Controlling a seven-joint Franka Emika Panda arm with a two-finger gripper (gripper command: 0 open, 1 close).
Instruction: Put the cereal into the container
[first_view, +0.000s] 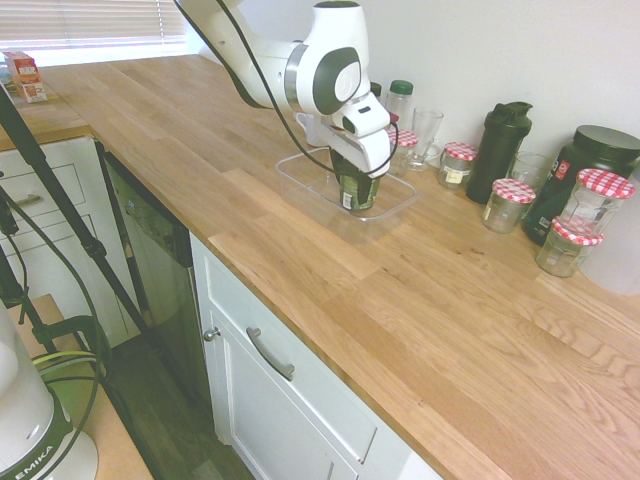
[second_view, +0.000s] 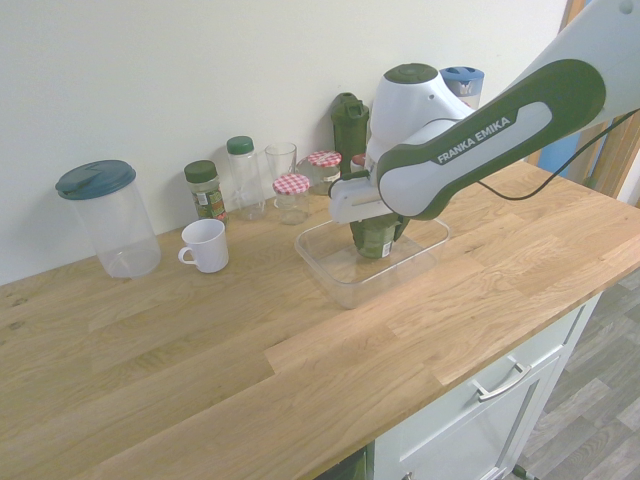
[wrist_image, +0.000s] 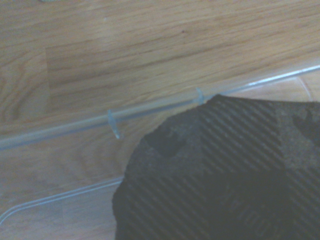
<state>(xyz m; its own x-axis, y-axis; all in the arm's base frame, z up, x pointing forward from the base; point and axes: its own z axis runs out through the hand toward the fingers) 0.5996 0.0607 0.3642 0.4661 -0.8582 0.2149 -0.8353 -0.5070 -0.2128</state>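
Cereal jar held low inside the tub, not yet let go

The fingers (first_view: 356, 192) are clamped on the cereal (first_view: 357, 193), gripping from above so the jar hangs upright; it sits within the walls of the container (first_view: 398, 206), at or just above its floor; the wrist view shows the rim (wrist_image: 75, 126) close by; spare jars (first_view: 508, 203) stand well apart on the surface (first_view: 420, 300), leaving the tub clear.

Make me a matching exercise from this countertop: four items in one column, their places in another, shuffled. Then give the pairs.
1. cereal jar
2. white mug
3. black shaker bottle
4. container

A. on the counter, beside the lidded clear pitcher
B. gripped by the gripper, inside the tub
C. by the wall, among checkered-lid jars
D. on the counter under the arm

1-B, 2-A, 3-C, 4-D
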